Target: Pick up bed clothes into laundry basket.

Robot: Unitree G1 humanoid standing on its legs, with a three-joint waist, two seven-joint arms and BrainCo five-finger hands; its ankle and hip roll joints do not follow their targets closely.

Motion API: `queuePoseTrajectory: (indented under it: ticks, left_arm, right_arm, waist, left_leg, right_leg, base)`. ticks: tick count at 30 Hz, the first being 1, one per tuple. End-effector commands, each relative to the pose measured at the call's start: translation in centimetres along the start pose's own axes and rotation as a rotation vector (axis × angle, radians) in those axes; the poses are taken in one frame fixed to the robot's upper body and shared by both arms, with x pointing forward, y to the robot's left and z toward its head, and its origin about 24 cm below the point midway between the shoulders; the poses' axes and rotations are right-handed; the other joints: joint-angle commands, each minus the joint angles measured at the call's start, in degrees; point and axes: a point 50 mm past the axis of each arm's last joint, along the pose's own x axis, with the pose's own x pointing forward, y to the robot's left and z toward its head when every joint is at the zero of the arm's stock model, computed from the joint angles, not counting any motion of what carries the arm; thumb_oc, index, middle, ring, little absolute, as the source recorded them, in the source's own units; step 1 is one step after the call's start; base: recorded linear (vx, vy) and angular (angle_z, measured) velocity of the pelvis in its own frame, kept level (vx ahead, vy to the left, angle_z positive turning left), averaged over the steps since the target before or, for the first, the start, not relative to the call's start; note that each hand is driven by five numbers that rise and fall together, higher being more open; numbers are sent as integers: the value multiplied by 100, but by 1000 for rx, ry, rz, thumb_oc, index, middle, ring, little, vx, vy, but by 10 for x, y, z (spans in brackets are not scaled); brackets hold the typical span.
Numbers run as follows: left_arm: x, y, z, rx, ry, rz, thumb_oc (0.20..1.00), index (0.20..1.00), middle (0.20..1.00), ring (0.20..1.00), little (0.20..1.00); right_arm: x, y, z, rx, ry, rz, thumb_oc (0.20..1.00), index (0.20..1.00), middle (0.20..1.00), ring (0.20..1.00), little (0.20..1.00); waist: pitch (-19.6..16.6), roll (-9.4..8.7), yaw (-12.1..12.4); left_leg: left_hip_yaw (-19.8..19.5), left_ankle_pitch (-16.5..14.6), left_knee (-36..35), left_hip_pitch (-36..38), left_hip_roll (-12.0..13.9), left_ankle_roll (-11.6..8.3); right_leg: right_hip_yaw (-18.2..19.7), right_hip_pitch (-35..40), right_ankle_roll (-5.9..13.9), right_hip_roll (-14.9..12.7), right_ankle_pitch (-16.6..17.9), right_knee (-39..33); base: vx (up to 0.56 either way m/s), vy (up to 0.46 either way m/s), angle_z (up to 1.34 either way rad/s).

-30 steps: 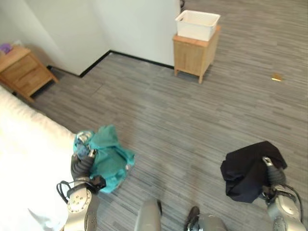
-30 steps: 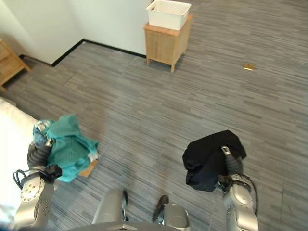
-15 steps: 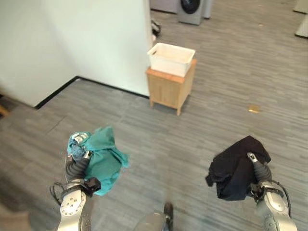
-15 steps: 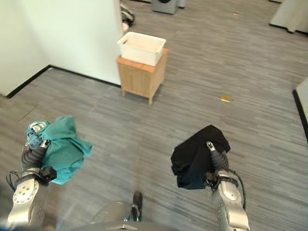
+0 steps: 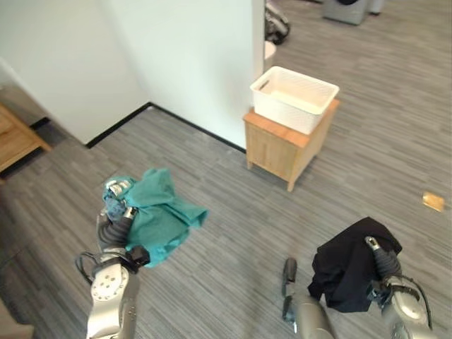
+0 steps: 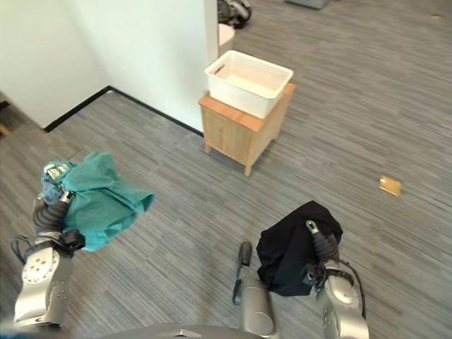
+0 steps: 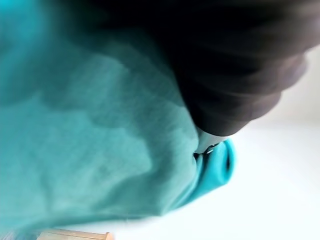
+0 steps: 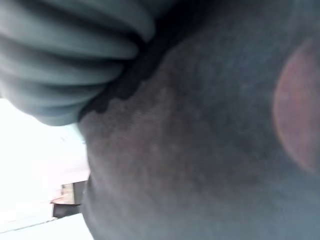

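The left hand [image 5: 116,220] is raised above the grey plank floor [image 5: 212,176] with a teal garment [image 5: 159,215] hanging from it, and the right hand [image 5: 378,258] likewise carries a black garment [image 5: 346,272]; both sets of fingers grip their cloth. Ahead, well apart from both, a white laundry basket [image 5: 294,99] sits on the tabletop of a small wooden stand [image 5: 282,145] beside a white wall [image 5: 176,49].

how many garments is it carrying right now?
2. A teal garment hangs from the left hand; a black garment hangs from the right hand. More could be bundled inside either; a blue patterned bit shows by the teal one.
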Motion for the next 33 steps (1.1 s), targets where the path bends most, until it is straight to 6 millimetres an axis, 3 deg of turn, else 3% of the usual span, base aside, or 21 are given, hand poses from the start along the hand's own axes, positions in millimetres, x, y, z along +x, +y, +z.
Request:
queuePoseTrajectory:
  ticks: [1, 2, 4, 5, 7, 8, 10, 11, 12, 13, 14, 16, 20, 22, 24, 28, 30, 31, 33]
  left_arm:
    - [5, 2, 45, 79, -229, -56, 200, 200, 200, 200, 200]
    - [9, -10, 45, -12, -233, -68, 200, 200, 200, 200, 200]
    - [11, -18, 44, -78, -222, -94, 200, 200, 200, 200, 200]
    - [10, -20, 42, -94, -214, -103, 200, 200, 200, 200, 200]
    - [9, -20, 40, -106, -203, -106, 200, 200, 200, 200, 200]
    - [9, -20, 39, -120, -194, -98, 200, 200, 200, 200, 200]
    - [8, -20, 34, -143, -168, -90, 200, 200, 200, 200, 200]
    - [8, -20, 33, -143, -167, -90, 200, 200, 200, 200, 200]
    - [7, -18, 31, -135, -157, -85, 200, 200, 200, 200, 200]
    - [5, -15, 26, -120, -141, -74, 200, 200, 200, 200, 200]
    - [4, -13, 22, -115, -126, -62, 200, 200, 200, 200, 200]
    - [0, -6, 17, -105, -102, -34, 200, 200, 200, 200, 200]
    - [-2, 0, 17, -74, -102, -27, 200, 200, 200, 200, 200]
    - [5, 4, 27, -21, -131, -29, 200, 200, 200, 200, 200]
    - [8, 4, 31, 6, -143, -42, 200, 200, 200, 200, 200]
    - [11, 1, 35, 10, -160, -59, 200, 200, 200, 200, 200]
    - [12, -2, 35, 16, -156, -75, 200, 200, 200, 200, 200]
    - [13, -3, 35, 16, -160, -78, 200, 200, 200, 200, 200]
    - [14, -4, 37, 14, -168, -82, 200, 200, 200, 200, 200]
  right_arm:
    - [0, 7, 34, 27, -177, 47, 200, 200, 200, 200, 200]
    - [4, 8, 43, 46, -217, 49, 200, 200, 200, 200, 200]
    - [4, 5, 48, 67, -237, 36, 200, 200, 200, 200, 200]
    - [3, 1, 48, 56, -232, 19, 200, 200, 200, 200, 200]
    - [2, -4, 47, 49, -226, -1, 200, 200, 200, 200, 200]
    - [1, -8, 46, 46, -221, -24, 200, 200, 200, 200, 200]
    - [-2, -14, 46, 39, -225, -59, 200, 200, 200, 200, 200]
    - [-2, -14, 46, 38, -225, -59, 200, 200, 200, 200, 200]
    - [-1, -14, 48, 35, -231, -60, 200, 200, 200, 200, 200]
    - [1, -14, 51, -9, -233, -45, 200, 200, 200, 200, 200]
    - [2, -14, 53, -28, -237, -40, 200, 200, 200, 200, 200]
    - [5, -12, 57, -42, -243, -27, 200, 200, 200, 200, 200]
    - [7, -5, 60, -20, -262, -8, 200, 200, 200, 200, 200]
    - [8, 8, 58, 19, -259, 27, 200, 200, 200, 200, 200]
    - [8, 10, 56, -7, -247, 41, 200, 200, 200, 200, 200]
    - [7, 8, 55, -6, -248, 19, 200, 200, 200, 200, 200]
    - [5, 2, 55, -16, -251, -19, 200, 200, 200, 200, 200]
    - [5, -7, 61, -39, -276, -63, 200, 200, 200, 200, 200]
    - [5, -11, 67, -53, -302, -92, 200, 200, 200, 200, 200]
  waist:
    - [-335, -96, -116]
    - [-250, -63, -109]
    - [-131, -295, -113]
    - [-60, -334, -63]
    - [34, -366, 31]
    - [77, -354, 81]
    - [52, -333, 169]
    - [53, -356, 171]
    - [10, -327, 193]
    - [-64, -268, 325]
    - [-98, -234, 406]
    - [-168, -216, 473]
    - [-283, -158, 447]
    - [-281, -141, 484]
    - [-222, -113, 452]
    - [-72, -73, 365]
    - [-58, -31, 227]
    - [-99, -2, 169]
    - [-109, 10, 137]
  left_leg:
    - [287, 397, -158, -510, -47, 115]
    - [503, 941, 1783, -1127, 73, -177]
    - [986, 1313, 3859, -2054, 275, -318]
    - [1162, 1251, 4223, -2390, 391, -276]
    - [1241, 1172, 4368, -2807, 372, -277]
    - [1359, 1131, 4200, -3150, 526, -250]
    - [1597, 1198, 2632, -3373, 987, -255]
    - [1620, 1239, 2544, -3319, 954, -254]
    - [1812, 1342, 1743, -3240, 1049, -316]
    - [1672, 1673, 873, -3134, 939, -414]
    - [1448, 1808, 650, -3173, 823, -473]
    - [1098, 1697, 474, -3039, 650, -498]
    - [1074, 1548, 189, -2688, 509, -378]
    - [1037, 1401, -87, -2417, 293, -124]
    - [1065, 1334, -224, -2225, 210, 42]
    - [1124, 1382, -486, -1975, 137, 200]
    - [1062, 1316, -603, -1830, 109, 198]
    - [1077, 1301, -638, -1785, 114, 159]
    - [1086, 1275, -638, -1755, 108, 132]
  right_leg:
    - [78, 479, 466, -268, 665, -846]
    - [-79, 864, 217, -285, 323, -698]
    - [-309, 1346, -77, -335, 79, -849]
    - [-411, 1591, -190, -273, -76, -958]
    - [-431, 1819, -221, -276, -171, -1055]
    - [-509, 2017, -196, -266, -217, -1195]
    - [-763, 2314, -17, -380, -355, -1364]
    - [-759, 2322, -13, -407, -355, -1365]
    - [-860, 2351, 80, -474, -368, -1379]
    - [-818, 2479, 147, -483, -419, -1433]
    - [-784, 2565, 161, -478, -435, -1479]
    - [-714, 2608, 191, -532, -422, -1476]
    - [-655, 2598, 266, -620, -411, -1403]
    - [-400, 2325, 353, -930, -451, -651]
    - [-312, 2013, 347, -1155, -222, 40]
    - [-123, 1611, 368, -1360, 166, 947]
    - [118, 1370, 383, -1246, 101, 1137]
    - [103, 1188, 370, -1070, 35, 787]
    - [35, 1172, 368, -989, -14, 560]
  base:
    - [552, -280, 45]
    - [476, -305, 15]
    - [361, -383, 19]
    - [183, -246, 56]
    - [167, -123, 12]
    - [429, -120, -22]
    - [397, 0, 9]
    - [210, 108, 27]
    - [313, 185, 1]
    - [419, 245, -35]
    - [420, 235, -54]
    - [302, 179, -84]
    - [211, 231, -29]
    - [196, 383, 42]
    - [97, 280, 30]
    - [56, 129, 30]
    - [142, 68, 48]
    - [153, 18, 32]
    - [98, -39, 11]
